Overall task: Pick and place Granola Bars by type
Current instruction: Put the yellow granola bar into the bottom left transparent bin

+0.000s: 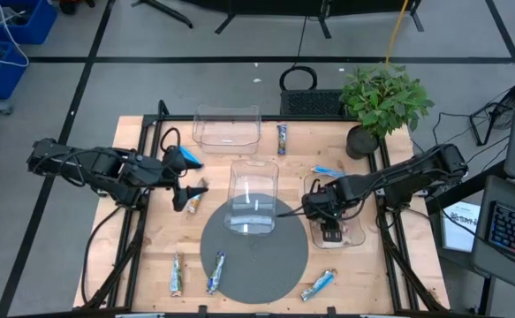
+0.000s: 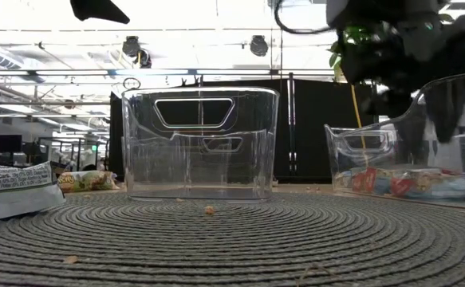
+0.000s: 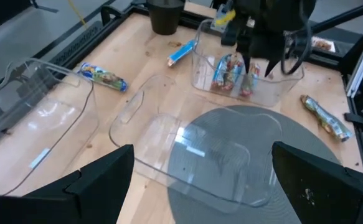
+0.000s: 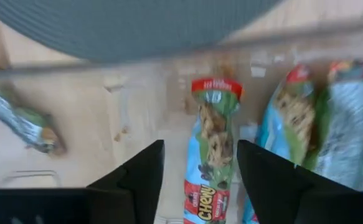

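Granola bars lie scattered. A dark blue one (image 1: pixel 282 139) is at the far side and a blue one (image 1: pixel 328 171) lies by the right clear bin (image 1: pixel 359 237). More lie near the near edge (image 1: pixel 319 284), (image 1: pixel 215 272), (image 1: pixel 177 276). One (image 1: pixel 196 196) lies beside my left gripper (image 1: pixel 186 184), which is open (image 3: pixel 209 186) and holds nothing. My right gripper (image 1: pixel 328 212) reaches down into the right bin, open. Its fingers (image 4: pixel 131 180) stand either side of a bar (image 4: pixel 209 155) lying flat on the bin floor among others (image 4: pixel 293 118).
An empty clear bin (image 1: pixel 254 196) stands half on the round grey mat (image 1: pixel 255 265), and another (image 1: pixel 228 126) sits at the far side. A potted plant (image 1: pixel 382 97) stands at the far right corner. The low view shows the middle bin (image 2: pixel 200 143) on the mat.
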{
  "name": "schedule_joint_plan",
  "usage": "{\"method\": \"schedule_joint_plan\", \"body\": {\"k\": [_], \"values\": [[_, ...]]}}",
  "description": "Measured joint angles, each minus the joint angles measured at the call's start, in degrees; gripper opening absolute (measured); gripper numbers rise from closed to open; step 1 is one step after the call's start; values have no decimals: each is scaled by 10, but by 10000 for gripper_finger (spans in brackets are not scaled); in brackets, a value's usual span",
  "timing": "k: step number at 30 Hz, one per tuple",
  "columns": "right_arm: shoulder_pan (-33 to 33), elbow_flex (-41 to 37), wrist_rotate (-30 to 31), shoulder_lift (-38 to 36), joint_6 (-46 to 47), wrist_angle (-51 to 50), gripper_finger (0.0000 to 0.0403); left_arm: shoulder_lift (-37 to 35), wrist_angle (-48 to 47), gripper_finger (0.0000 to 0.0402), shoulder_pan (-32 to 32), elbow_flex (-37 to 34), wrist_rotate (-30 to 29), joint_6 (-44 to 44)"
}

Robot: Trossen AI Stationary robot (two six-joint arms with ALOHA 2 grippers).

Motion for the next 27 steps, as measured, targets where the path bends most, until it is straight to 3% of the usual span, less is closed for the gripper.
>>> {"method": "schedule_joint_plan", "body": {"k": [11,18,27], "values": [[-41,161,1,0,-28,-106,215,0,-12,381,0,0,0,0],[-42,219,4,0,-36,-88,215,0,-12,381,0,0,0,6],[-42,231,4,-19,-34,-20,216,0,-13,381,0,0,0,6]]}}
